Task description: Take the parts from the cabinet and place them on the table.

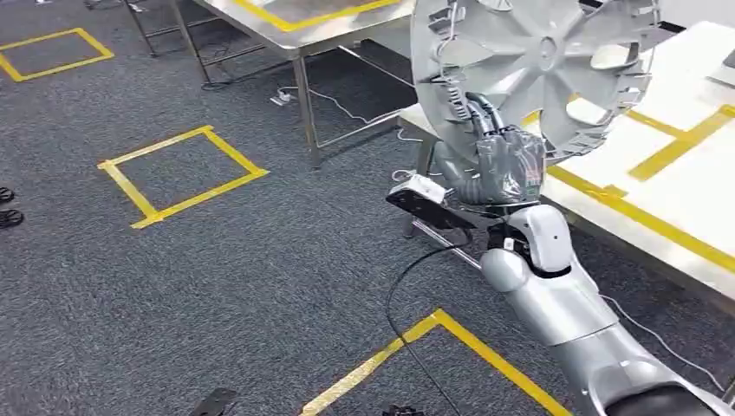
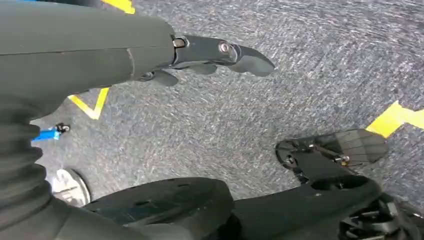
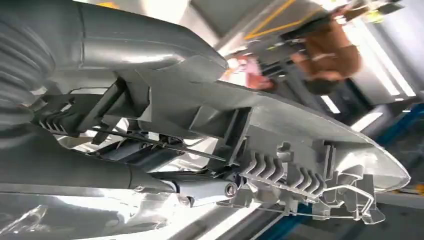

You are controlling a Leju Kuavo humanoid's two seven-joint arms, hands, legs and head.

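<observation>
Silver hubcap [image 1: 533, 69] held upright in the right hand [image 1: 510, 165], raised over the near edge of the white table [image 1: 693, 199] marked with yellow tape lines. Ribbed back side turned toward the camera, disc standing on edge rather than lying flat, not yet touching the table.

Likely light for its width: thin moulded plastic, fairly stiff across the spokes but apt to flex at the rim. Smooth painted face probably slippery. Small clips and a thin wire ring [image 3: 350, 197] along the back edge look breakable if squeezed or knocked against the table. Safest hold judged to be at the rim, between clips, or through a spoke opening, as now.

Right hand closed around the lower rim of the hubcap, fingers [image 1: 475, 117] hooked up into the back ribbing, thumb on the other side; from the wrist camera, thumb [image 3: 150, 45] pressed along the outer curve and dark fingers [image 3: 200, 187] tucked under the inner edge. Hubcap directly above the hand, most of its span rising past the fingertips, so weight sits high and may tip.

Left hand [image 2: 220, 52] hanging low beside the body, well away from the table, above grey carpet [image 2: 300, 75]. Holding nothing; dark fingers extended and loosely apart.

Relative to the table: a steel table [image 1: 295, 26] farther off across the carpet, and yellow tape squares [image 1: 182, 173] on the floor well away from it.
</observation>
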